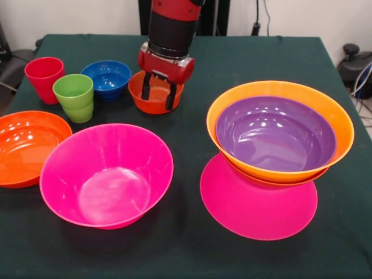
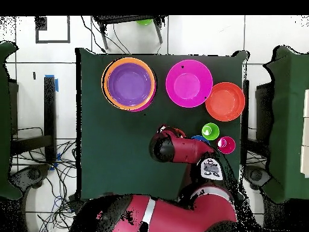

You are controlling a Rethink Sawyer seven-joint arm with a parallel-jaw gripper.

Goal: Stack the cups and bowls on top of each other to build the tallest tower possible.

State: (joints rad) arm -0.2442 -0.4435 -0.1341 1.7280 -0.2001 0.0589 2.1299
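The tower stands at the right in the front view: an upturned hot pink bowl (image 1: 258, 209) bears the large orange bowl (image 1: 325, 110), with the purple bowl (image 1: 276, 136) nested in it. It also shows in the overhead view (image 2: 128, 83). My gripper (image 1: 158, 92) is open, with its fingers (image 1: 146, 86) lowered at the small red-orange bowl (image 1: 154, 106) at the back middle. I cannot tell whether they touch it. The second hot pink bowl (image 1: 106, 174) sits upright at the front left. The red cup (image 1: 45, 78), the lime green cup (image 1: 74, 97) and the small blue bowl (image 1: 107, 78) stand at the back left.
A shallow red-orange bowl (image 1: 26, 145) lies at the left table edge, next to the pink bowl. In the overhead view the arm (image 2: 175, 150) covers the small bowl; the pink bowl (image 2: 189, 83), red-orange bowl (image 2: 225, 101) and green cup (image 2: 210, 131) show beside it.
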